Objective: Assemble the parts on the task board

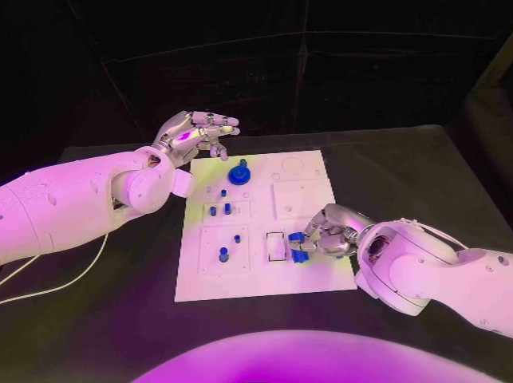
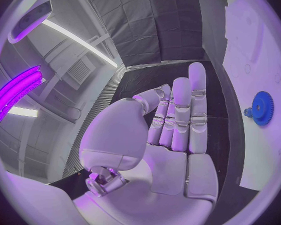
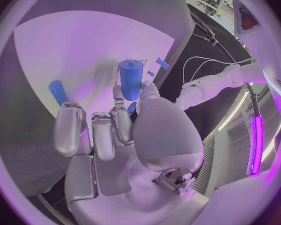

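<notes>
The right hand [image 1: 325, 231] lies nearest, low over the near right part of the task board [image 1: 308, 279], its fingers curled in around a blue cylinder [image 3: 131, 79]. In the right wrist view the cylinder stands between the thumb and the fingertips [image 3: 120, 114], rising past them toward the white plate; a second, smaller blue peg [image 3: 58, 91] lies just beyond the outermost fingertip, apart from the one held. From the head view the held part shows as a blue patch [image 1: 297, 257] under the fingers, next to a small rectangular recess [image 1: 274, 245] in the board. Whether its lower end already touches the board I cannot tell, as the fingers cover that spot.

The left hand [image 1: 196, 133] hovers off the far left corner of the board, holding nothing. In the left wrist view its fingers [image 2: 181, 112] lie straight and close side by side, with the thumb's tip close to the nearest fingertips. Just beyond those fingers, on the board, sits a blue gear [image 1: 240, 171]; it is clear of them. Smaller blue pegs [image 1: 225, 209] stand in the board's left column, between the two hands, and one more [image 1: 222, 254] sits nearer. They look like upright cylinders. The left forearm [image 1: 73, 203] hides little of the table along the board's left edge.
</notes>
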Robot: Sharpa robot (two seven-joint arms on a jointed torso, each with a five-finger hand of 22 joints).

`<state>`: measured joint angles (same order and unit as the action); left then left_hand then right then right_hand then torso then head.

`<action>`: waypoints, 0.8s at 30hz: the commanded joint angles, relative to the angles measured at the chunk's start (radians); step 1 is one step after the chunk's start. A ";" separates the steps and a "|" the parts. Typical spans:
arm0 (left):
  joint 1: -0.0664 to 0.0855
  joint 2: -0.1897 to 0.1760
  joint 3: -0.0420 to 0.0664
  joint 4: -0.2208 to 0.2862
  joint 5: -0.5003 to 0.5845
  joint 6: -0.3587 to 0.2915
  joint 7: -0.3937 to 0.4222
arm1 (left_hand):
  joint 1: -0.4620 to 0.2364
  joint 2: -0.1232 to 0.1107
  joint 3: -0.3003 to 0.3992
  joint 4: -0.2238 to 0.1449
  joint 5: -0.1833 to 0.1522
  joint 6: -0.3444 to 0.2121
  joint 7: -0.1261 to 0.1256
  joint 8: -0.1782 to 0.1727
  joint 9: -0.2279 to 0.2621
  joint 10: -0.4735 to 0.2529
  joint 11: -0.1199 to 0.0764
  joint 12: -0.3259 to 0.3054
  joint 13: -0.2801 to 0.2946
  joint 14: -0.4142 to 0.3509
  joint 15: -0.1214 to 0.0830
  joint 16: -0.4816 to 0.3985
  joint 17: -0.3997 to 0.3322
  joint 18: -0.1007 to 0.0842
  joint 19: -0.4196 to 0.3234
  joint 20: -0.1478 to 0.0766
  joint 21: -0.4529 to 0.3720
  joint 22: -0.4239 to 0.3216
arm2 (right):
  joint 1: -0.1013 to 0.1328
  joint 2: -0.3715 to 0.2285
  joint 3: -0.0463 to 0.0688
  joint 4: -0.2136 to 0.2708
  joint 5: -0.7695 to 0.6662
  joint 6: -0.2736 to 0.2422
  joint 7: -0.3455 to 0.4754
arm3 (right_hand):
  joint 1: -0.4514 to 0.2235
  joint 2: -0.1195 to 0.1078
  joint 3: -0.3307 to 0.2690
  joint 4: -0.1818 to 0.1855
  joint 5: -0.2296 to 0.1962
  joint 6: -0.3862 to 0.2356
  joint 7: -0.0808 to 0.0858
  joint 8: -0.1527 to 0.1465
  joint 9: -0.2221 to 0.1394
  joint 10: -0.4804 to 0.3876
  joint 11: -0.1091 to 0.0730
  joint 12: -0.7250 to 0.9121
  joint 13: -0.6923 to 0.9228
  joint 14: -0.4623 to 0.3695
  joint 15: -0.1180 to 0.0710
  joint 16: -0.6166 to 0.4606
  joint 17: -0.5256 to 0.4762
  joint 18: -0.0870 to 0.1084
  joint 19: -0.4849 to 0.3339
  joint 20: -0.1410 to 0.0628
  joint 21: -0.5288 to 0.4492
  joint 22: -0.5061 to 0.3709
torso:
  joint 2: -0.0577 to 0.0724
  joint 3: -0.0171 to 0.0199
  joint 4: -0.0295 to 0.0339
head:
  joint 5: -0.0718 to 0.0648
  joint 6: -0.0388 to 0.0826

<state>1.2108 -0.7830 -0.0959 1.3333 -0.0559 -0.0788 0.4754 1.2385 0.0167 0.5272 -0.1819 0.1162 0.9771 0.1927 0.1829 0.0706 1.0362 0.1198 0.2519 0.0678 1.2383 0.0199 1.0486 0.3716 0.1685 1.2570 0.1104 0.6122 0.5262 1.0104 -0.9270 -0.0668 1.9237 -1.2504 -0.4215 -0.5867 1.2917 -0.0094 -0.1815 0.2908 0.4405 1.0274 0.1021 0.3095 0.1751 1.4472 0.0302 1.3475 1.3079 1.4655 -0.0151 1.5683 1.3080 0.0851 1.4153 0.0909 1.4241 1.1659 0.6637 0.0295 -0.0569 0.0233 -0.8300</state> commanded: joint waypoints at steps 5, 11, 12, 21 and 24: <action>0.002 0.000 0.001 0.005 0.004 0.012 0.002 | -0.008 -0.001 0.006 0.000 0.000 -0.009 0.000 0.004 0.001 -0.008 -0.002 0.004 -0.001 -0.006 0.000 0.004 -0.002 0.013 -0.006 0.002 -0.004 -0.002 | 0.002 0.042 0.001 -0.026 0.061 -0.034 0.008 | -0.011 0.004 -0.009 -0.002 0.006 0.011 -0.002 0.003 0.003 0.001 -0.003 -0.001 0.023 0.105 -0.006 0.003 0.263 -0.013 0.002 -0.005 0.006 0.000 | 0.001 0.0009 -0.0009 | 0.004 0.001; 0.002 0.002 0.001 0.004 0.004 0.014 0.002 | -0.008 -0.001 0.006 0.000 0.000 -0.009 0.000 0.004 0.001 -0.008 -0.002 0.004 -0.001 -0.006 0.000 0.004 -0.002 0.013 -0.006 0.002 -0.004 -0.002 | 0.002 0.076 0.001 -0.052 0.054 -0.047 0.006 | -0.011 0.007 -0.010 -0.002 0.008 0.013 -0.003 0.003 0.004 0.002 -0.004 -0.002 0.023 0.105 -0.007 0.003 0.263 -0.013 0.002 -0.006 0.006 0.000 | 0.001 0.0020 -0.0017 | 0.008 0.001; 0.002 0.003 0.001 0.004 0.004 0.014 0.002 | -0.009 -0.002 0.007 0.000 0.000 -0.011 0.001 0.005 0.001 -0.010 -0.002 0.005 -0.001 -0.007 0.001 0.004 -0.002 0.013 -0.007 0.002 -0.004 -0.002 | 0.002 0.082 0.001 -0.057 0.053 -0.045 0.004 | -0.011 0.007 -0.010 -0.002 0.008 0.013 -0.003 0.003 0.004 0.002 -0.004 -0.002 0.023 0.105 -0.007 0.003 0.263 -0.013 0.002 -0.006 0.006 0.000 | 0.001 0.0023 -0.0022 | 0.008 0.001; 0.002 0.005 0.001 0.002 0.004 0.014 0.002 | -0.010 -0.002 0.007 -0.001 0.000 -0.012 0.001 0.005 0.001 -0.011 -0.001 0.005 -0.001 -0.008 0.001 0.004 -0.002 0.012 -0.007 0.002 -0.004 -0.002 | 0.003 0.115 0.002 -0.086 0.068 0.027 -0.017 | -0.025 0.012 -0.021 -0.002 -0.007 0.016 -0.004 -0.001 0.006 -0.002 -0.005 -0.012 0.016 0.105 -0.009 0.003 0.263 -0.013 0.002 -0.008 0.005 -0.002 | 0.001 0.0009 -0.0040 | 0.011 -0.002; 0.002 0.006 0.001 0.002 0.004 0.015 0.002 | -0.010 -0.002 0.007 -0.001 0.000 -0.012 0.001 0.005 0.001 -0.011 -0.001 0.005 -0.001 -0.008 0.001 0.004 -0.002 0.012 -0.007 0.002 -0.004 -0.002 | 0.004 0.120 0.002 -0.090 0.068 0.036 -0.022 | -0.042 0.017 -0.035 -0.003 -0.053 0.018 -0.005 -0.005 0.009 -0.002 -0.006 -0.014 0.017 0.105 -0.009 0.003 0.263 -0.013 0.001 -0.009 0.004 -0.002 | 0.000 0.0014 -0.0038 | 0.012 -0.003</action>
<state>1.2110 -0.7786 -0.0959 1.3340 -0.0559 -0.0761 0.4736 1.2385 0.0168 0.5272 -0.1819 0.1162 0.9736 0.1963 0.1829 0.0706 1.0326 0.1161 0.2517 0.0678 1.2383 0.0199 1.0486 0.3701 0.1685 1.2570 0.1104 0.6122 0.5254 1.0128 -0.8090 -0.0651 1.8346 -1.1925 -0.4200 -0.5953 1.2617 0.0112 -0.2096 0.2882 0.4061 1.0398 0.0964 0.3076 0.1833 1.4471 0.0303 1.3386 1.3078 1.4669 -0.0165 1.5683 1.3077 0.0850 1.4153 0.0909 1.4240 1.1647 0.6645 0.0309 -0.0605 0.0341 -0.8321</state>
